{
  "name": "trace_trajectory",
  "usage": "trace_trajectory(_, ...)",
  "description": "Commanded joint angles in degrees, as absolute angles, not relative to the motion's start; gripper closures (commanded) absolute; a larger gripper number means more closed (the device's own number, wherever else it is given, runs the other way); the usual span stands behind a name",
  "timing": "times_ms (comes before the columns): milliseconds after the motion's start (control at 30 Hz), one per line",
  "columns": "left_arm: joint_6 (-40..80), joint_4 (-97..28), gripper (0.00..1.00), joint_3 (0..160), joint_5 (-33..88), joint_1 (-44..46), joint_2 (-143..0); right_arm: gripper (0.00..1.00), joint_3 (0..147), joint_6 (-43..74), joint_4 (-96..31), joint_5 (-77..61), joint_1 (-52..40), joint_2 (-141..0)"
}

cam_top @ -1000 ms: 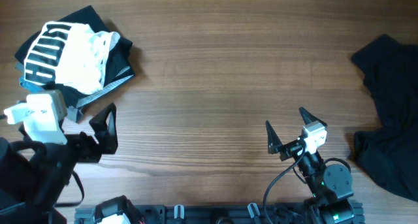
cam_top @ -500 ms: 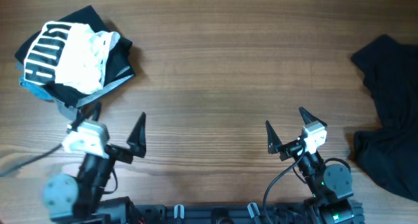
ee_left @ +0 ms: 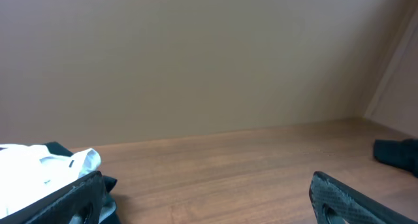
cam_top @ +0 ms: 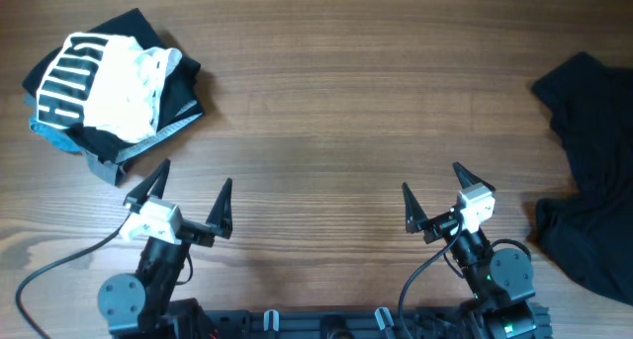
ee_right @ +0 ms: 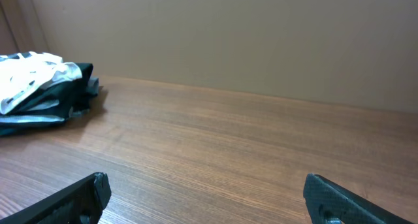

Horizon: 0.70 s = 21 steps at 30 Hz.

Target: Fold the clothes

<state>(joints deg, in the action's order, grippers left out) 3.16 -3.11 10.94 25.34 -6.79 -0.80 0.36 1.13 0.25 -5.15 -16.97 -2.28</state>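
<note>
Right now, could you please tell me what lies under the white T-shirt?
Dark fabric lies beneath the white T-shirt, sticking out around it. How many layers it covers cannot be seen.

Overhead: black garment [cam_top: 593, 171] cut by R edge, full shape unknown. Pile: white T-shirt [cam_top: 104, 82] bunched, print only partly visible; dark cloth [cam_top: 178, 97] under it, can't tell how many pieces. Wrist cams: my left gripper [ee_left: 208, 185] and right gripper [ee_right: 204, 185] cropped at bottom, only finger ends show. T-shirt cut by L edge in both.

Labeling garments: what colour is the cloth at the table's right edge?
Black cloth; overhead view shows it best.
</note>
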Motion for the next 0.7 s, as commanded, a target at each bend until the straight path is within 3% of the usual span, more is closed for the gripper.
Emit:
trace_trajectory(0,3.7,0.4,0.0,5.0,25.0,-6.4,-0.2,0.0,0.3,0.2,0.4,-6.0,-16.7,-1.8)
trace_trajectory(667,3.7,-2.4,0.0,0.3,25.0,-5.7,-0.4,0.0,0.3,0.2,0.4,-6.0,-16.7,-1.8)
